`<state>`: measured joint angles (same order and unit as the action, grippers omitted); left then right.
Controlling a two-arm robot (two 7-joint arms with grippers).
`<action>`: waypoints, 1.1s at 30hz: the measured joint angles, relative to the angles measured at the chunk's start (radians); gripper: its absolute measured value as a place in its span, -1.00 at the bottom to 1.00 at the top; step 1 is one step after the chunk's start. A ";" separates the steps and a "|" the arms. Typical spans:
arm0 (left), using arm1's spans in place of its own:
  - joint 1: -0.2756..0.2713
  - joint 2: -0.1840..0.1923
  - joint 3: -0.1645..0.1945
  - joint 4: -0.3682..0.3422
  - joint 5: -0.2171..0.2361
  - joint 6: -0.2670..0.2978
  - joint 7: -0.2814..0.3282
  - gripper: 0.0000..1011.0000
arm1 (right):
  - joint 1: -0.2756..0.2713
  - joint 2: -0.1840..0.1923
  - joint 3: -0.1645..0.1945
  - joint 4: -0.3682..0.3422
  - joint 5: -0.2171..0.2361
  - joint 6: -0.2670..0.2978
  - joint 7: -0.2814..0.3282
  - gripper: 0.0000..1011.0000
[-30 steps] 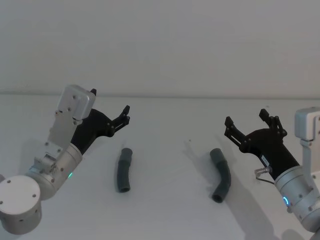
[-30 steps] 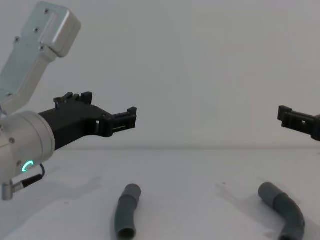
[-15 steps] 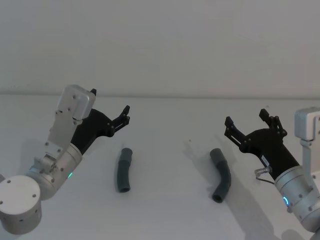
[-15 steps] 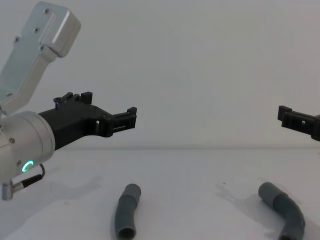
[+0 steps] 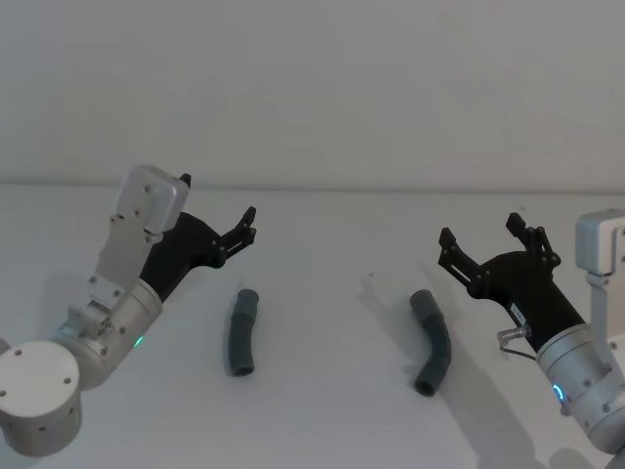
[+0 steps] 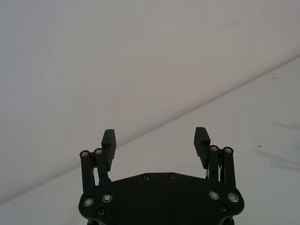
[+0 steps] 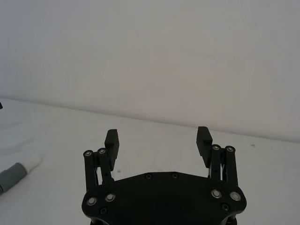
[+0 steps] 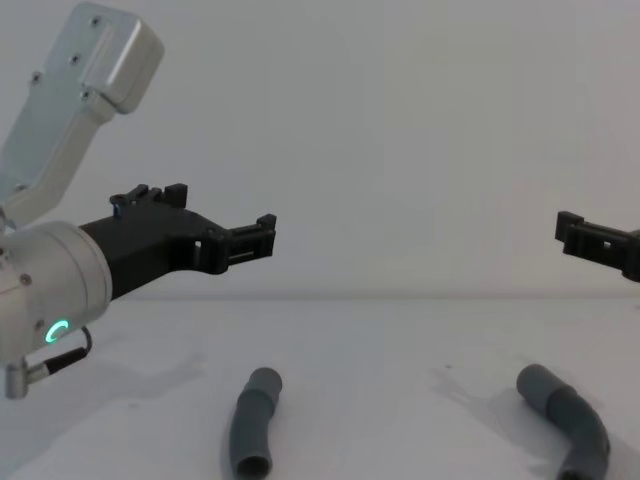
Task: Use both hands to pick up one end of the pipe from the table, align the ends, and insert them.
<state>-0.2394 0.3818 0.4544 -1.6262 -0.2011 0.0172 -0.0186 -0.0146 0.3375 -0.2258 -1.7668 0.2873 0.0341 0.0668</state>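
Two bent dark-grey pipe pieces lie apart on the white table point(image 5: 332, 410). The left piece point(image 5: 240, 332) point(image 8: 252, 425) is under and slightly to the right of my left gripper point(image 5: 216, 198) point(image 8: 225, 215) point(image 6: 155, 136), which hovers open and holds nothing. The right piece point(image 5: 433, 342) point(image 8: 572, 425) lies left of and below my right gripper point(image 5: 480, 230) point(image 7: 158, 135), also open and holding nothing; one of its fingertips point(image 8: 570, 228) shows in the chest view. A grey cuff with a white tip point(image 7: 18, 169) shows at the edge of the right wrist view; I cannot tell which piece it belongs to.
A plain white wall point(image 5: 322, 88) rises behind the table's far edge. Bare table surface lies between the two pipe pieces and in front of them.
The left gripper has crept very slightly to the right. The right gripper and both pipe pieces are where they were.
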 joint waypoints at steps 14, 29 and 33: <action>0.009 -0.004 0.006 -0.042 -0.045 0.113 -0.048 0.98 | 0.000 0.000 0.000 0.000 0.000 0.000 0.000 0.98; 0.089 -0.028 -0.003 -0.166 -0.073 0.332 0.013 0.98 | 0.000 0.000 0.000 0.000 0.000 0.000 0.000 0.98; 0.104 -0.037 -0.005 -0.187 -0.076 0.372 0.030 0.98 | 0.000 0.000 0.000 0.000 0.000 0.000 0.000 0.98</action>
<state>-0.1359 0.3451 0.4495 -1.8129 -0.2769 0.3894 0.0110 -0.0146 0.3375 -0.2258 -1.7667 0.2874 0.0340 0.0667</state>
